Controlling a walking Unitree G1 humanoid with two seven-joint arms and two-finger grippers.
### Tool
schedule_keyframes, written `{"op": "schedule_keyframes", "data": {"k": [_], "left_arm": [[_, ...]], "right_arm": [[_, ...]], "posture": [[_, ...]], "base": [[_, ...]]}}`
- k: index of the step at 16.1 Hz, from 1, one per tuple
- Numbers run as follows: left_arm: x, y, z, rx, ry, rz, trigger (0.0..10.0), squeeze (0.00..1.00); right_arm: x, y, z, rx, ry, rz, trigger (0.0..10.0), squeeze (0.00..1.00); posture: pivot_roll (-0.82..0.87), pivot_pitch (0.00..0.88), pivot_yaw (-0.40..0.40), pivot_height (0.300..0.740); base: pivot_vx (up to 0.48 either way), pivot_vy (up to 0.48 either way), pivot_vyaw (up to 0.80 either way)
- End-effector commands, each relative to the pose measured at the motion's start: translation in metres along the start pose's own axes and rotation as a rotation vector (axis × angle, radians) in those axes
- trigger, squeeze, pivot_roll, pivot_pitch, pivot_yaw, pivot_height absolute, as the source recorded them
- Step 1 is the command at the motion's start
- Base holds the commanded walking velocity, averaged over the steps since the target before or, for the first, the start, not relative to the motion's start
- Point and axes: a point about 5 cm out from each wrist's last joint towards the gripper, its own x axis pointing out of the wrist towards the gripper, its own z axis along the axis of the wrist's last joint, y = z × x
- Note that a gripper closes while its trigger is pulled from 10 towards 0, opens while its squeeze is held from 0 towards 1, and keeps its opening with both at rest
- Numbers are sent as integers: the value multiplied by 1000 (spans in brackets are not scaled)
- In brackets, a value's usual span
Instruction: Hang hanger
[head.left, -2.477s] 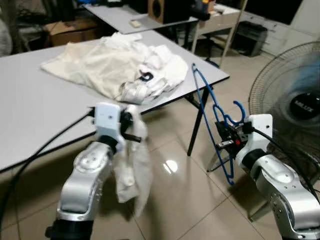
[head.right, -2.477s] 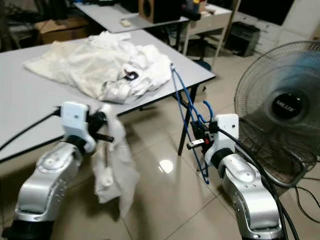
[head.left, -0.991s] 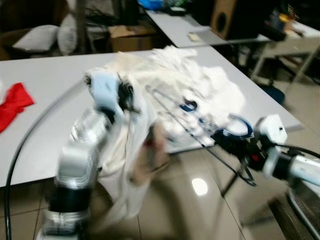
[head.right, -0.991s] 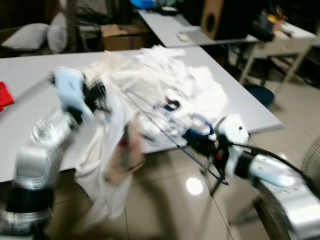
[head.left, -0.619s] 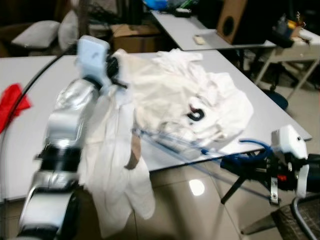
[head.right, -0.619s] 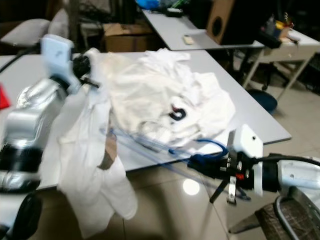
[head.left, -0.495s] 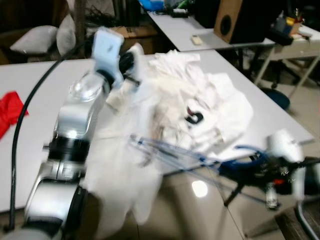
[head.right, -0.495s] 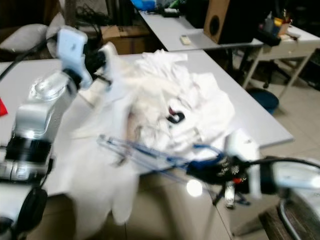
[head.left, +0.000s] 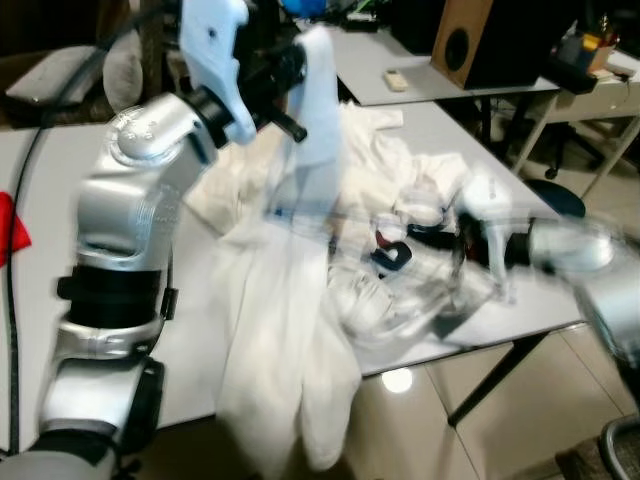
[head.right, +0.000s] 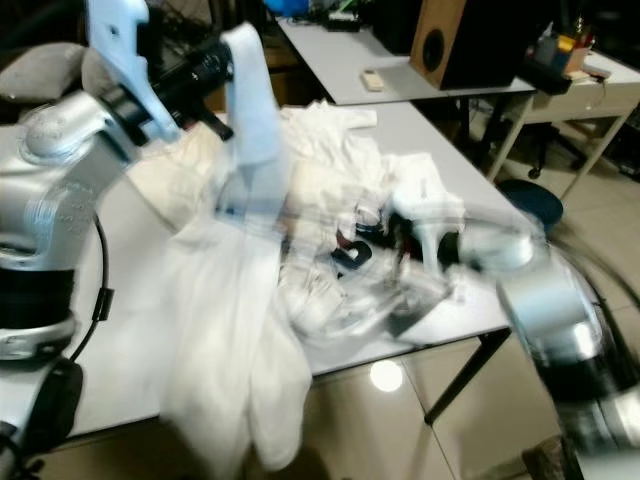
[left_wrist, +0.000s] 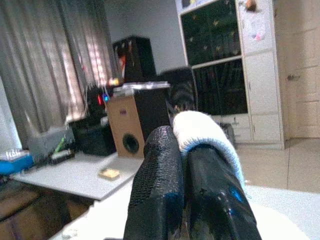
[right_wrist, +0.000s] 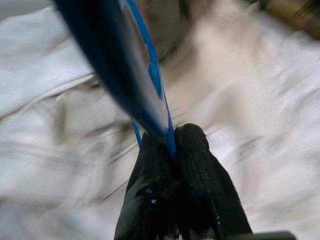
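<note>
Holding a white cloth garment (head.left: 290, 300) clenched and raised over the grey surface (head.left: 40, 300), the left tool (left_wrist: 186, 165) pointed upward, while the right tool (right_wrist: 175, 150) gripped a blue wire hanger (right_wrist: 135, 65) beside that garment.

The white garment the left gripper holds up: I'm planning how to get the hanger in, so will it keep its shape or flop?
Probably floppy: the white garment drapes straight down from the left gripper. It seems light, pinched by one edge. The blue hanger in the right gripper looks stiff.
</note>
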Motion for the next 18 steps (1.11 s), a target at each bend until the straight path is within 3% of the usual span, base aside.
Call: {"op": "schedule_keyframes", "data": {"k": [1,2,3,4,5,6,7,8,9,10,12,13,14,15,16,18], "left_arm": [[-8,9,24,18,-72,16,10000,0],[-11,11,33,16,-99,15,10000,0],[-16,17,50,10,-155,37,10000,0],[-18,19,55,4,-173,46,10000,0],[-23,26,67,19,-201,80,10000,0],[-24,27,68,24,-203,85,10000,0],[-30,32,70,27,-209,118,10000,0],[-34,34,68,20,-200,139,10000,0],[-36,34,60,2,-179,157,10000,0],[-36,31,45,-14,-129,171,10000,0],[-35,24,21,-15,-27,187,10000,0],[-34,19,7,-15,32,205,10000,0],[-34,14,-27,-10,195,277,10000,0],[-37,8,-50,-5,300,315,10000,0],[-40,2,-66,-3,368,325,10000,0],[-44,-1,-79,-1,419,330,10000,0]], "right_arm": [[5,-20,19,-76,-43,-96,10000,0],[6,-43,39,-126,-91,-201,10000,0],[-6,-78,84,-181,-286,-423,10000,0],[-13,-88,98,-182,-359,-486,10000,0],[-37,-107,136,-209,-562,-646,10000,0],[-41,-109,141,-219,-591,-669,10000,0],[-59,-111,161,-228,-738,-697,10000,0],[-64,-109,166,-249,-786,-681,10000,0],[-52,-103,156,-275,-728,-608,10000,0],[-31,-90,135,-315,-636,-467,10000,0],[-5,-61,93,-335,-511,-248,10000,0],[4,-45,70,-315,-450,-160,10000,0],[13,-13,27,-257,-336,-27,10000,0],[13,11,0,-228,-258,69,10000,0],[8,26,-14,-219,-215,132,10000,0],[-5,37,-22,-185,-188,178,10000,0]], "posture": [[59,0,-65,740],[59,0,-65,740],[66,0,-82,740],[68,0,-86,740],[71,0,-90,740],[71,0,-90,740],[73,0,-94,740],[70,0,-92,740],[67,0,-89,740],[65,0,-87,740],[64,0,-83,740],[59,0,-78,740],[53,0,-73,740],[54,0,-69,740],[50,0,-64,740],[44,0,-51,740]], "base": [[375,0,0],[375,0,0],[379,0,0],[371,0,0],[341,0,0],[341,0,0],[0,0,0],[0,0,0],[0,0,0],[0,0,0],[0,0,0],[0,0,0],[0,0,0],[0,0,0],[0,0,0],[0,0,0]]}}
